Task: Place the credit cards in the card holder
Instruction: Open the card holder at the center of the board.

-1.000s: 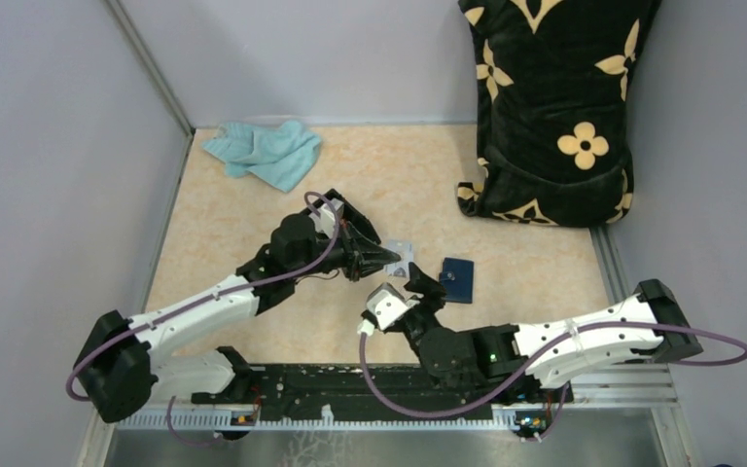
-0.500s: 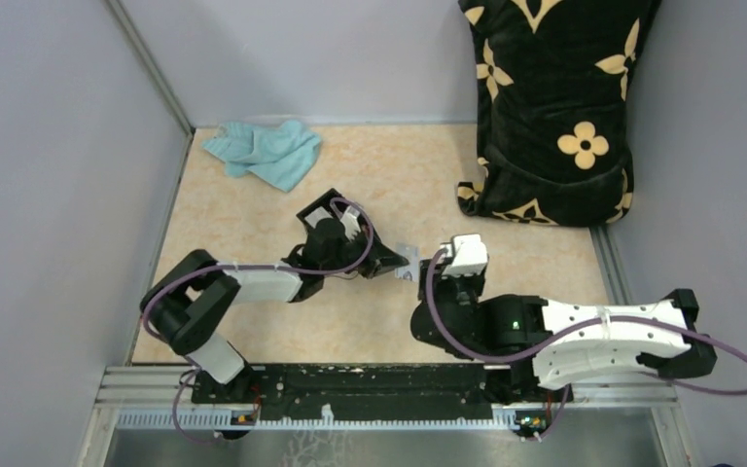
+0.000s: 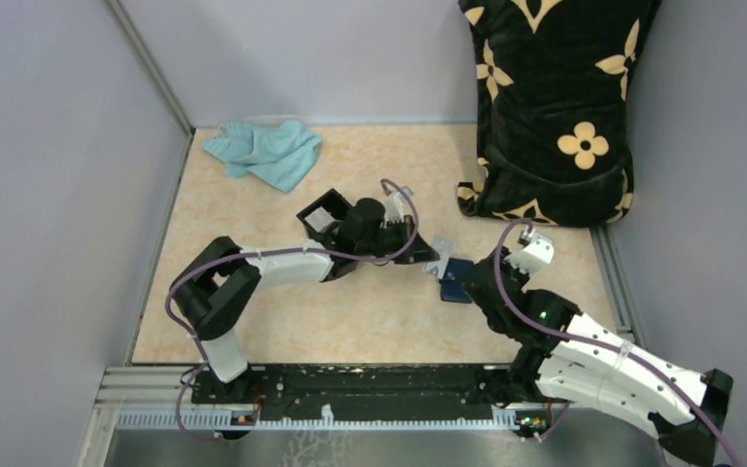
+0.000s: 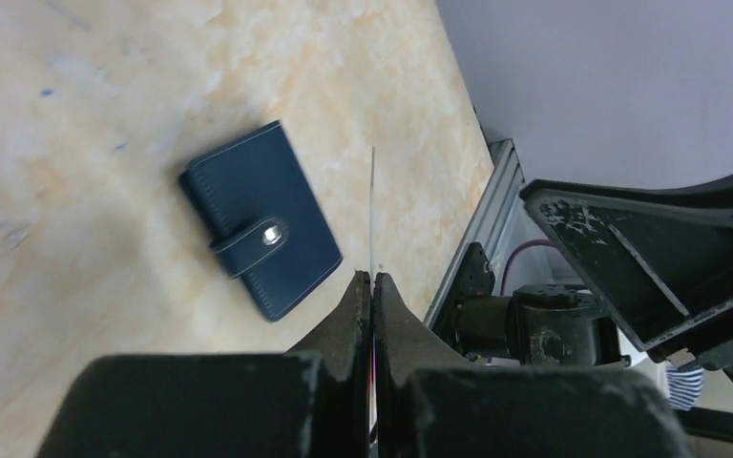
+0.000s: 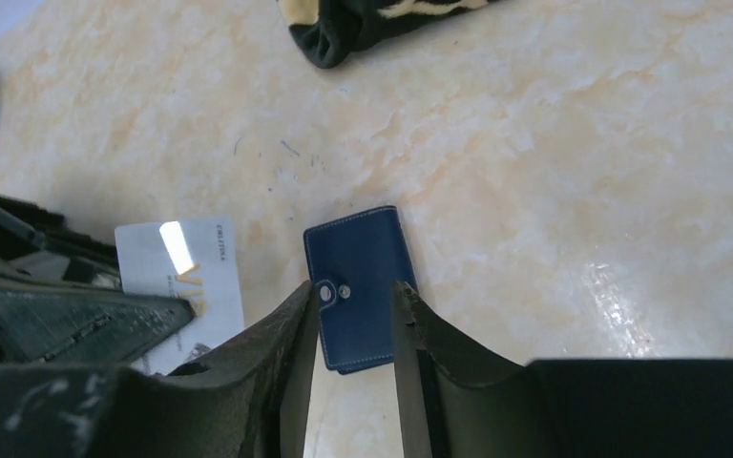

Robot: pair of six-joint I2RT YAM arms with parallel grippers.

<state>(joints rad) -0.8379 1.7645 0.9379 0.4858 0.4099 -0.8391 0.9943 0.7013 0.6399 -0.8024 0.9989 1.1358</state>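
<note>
Both arms stretch forward and inward, left gripper [image 4: 372, 280] clamped on a credit card [image 5: 191, 277], right gripper [image 5: 353, 294] angled down with jaws apart.

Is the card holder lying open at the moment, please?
No, the card holder lies folded shut, with its tab unsnapped.

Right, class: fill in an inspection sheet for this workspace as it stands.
Surface: beige marbled table.
Job's things: navy card holder lies flat, folded shut, tab unsnapped; one pale card is held just beside it.
Clutter: teal cloth at the far left; black flowered cushion at the far right.
Grippers: left tool shut on the card; right tool open over the card holder.
Cables: purple cables loop along both arms.
Surroundings: grey walls; metal rail at the near edge.
</note>
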